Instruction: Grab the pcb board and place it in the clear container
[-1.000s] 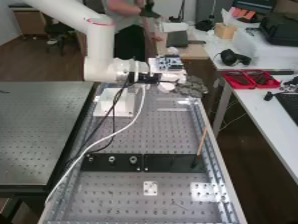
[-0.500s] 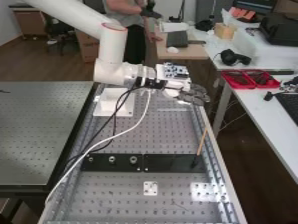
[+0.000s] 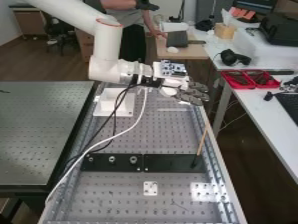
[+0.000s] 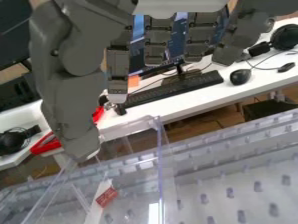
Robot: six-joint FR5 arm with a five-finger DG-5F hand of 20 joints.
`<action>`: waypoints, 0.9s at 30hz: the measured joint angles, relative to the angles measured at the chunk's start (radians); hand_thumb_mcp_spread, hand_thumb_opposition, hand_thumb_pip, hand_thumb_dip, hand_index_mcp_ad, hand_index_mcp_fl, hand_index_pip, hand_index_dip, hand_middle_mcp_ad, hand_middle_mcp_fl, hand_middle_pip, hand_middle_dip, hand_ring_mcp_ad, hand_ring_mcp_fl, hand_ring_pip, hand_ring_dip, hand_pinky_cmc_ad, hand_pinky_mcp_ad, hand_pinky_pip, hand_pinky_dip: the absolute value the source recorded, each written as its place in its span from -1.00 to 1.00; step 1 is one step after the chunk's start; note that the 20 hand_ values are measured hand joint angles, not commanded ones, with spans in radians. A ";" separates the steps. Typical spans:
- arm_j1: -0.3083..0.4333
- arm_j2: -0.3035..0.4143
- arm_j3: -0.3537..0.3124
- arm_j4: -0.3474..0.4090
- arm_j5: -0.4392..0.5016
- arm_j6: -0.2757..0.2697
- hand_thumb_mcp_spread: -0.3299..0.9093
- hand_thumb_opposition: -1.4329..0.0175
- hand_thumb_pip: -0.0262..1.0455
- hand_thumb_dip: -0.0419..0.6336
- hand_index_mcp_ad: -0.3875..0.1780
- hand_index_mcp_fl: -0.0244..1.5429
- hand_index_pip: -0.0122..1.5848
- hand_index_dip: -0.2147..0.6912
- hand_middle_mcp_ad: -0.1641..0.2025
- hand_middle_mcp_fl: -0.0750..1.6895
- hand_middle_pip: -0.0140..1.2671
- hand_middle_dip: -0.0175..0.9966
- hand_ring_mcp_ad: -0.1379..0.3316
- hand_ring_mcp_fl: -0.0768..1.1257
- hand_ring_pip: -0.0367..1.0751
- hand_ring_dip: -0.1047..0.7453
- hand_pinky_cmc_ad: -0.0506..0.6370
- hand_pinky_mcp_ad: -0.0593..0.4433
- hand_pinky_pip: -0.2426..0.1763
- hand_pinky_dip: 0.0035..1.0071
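Our fingers [image 3: 193, 95] are released and hold nothing near the clear container [image 4: 160, 165]; we should move them slowly, not knocking it.

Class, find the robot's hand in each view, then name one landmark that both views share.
High view: the hand is above the far end of the perforated bench, at its right side.
Wrist view: the hand hangs in front of the white table with the keyboard.
Shared landmark: the red trays on that table.
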 joint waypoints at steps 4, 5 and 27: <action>-0.020 0.077 -0.061 0.035 0.015 -0.015 0.45 -0.13 -0.33 -0.08 -0.30 -0.75 -0.24 0.37 -0.17 -0.92 -0.77 -0.66 0.15 -0.87 -0.76 -0.70 0.02 -0.02 -0.20 -0.64; -0.026 0.100 -0.077 0.041 0.021 -0.023 0.45 -0.13 -0.32 -0.08 -0.30 -0.75 -0.26 0.37 -0.17 -0.92 -0.77 -0.66 0.15 -0.87 -0.76 -0.70 0.01 -0.03 -0.20 -0.64; -0.189 0.467 -0.287 -0.029 0.245 -0.214 0.39 -0.07 -0.40 -0.17 -0.24 -0.53 -0.83 0.38 -0.16 -0.92 -0.77 -0.66 0.15 -0.87 -0.77 -0.69 0.16 0.17 -0.21 -0.65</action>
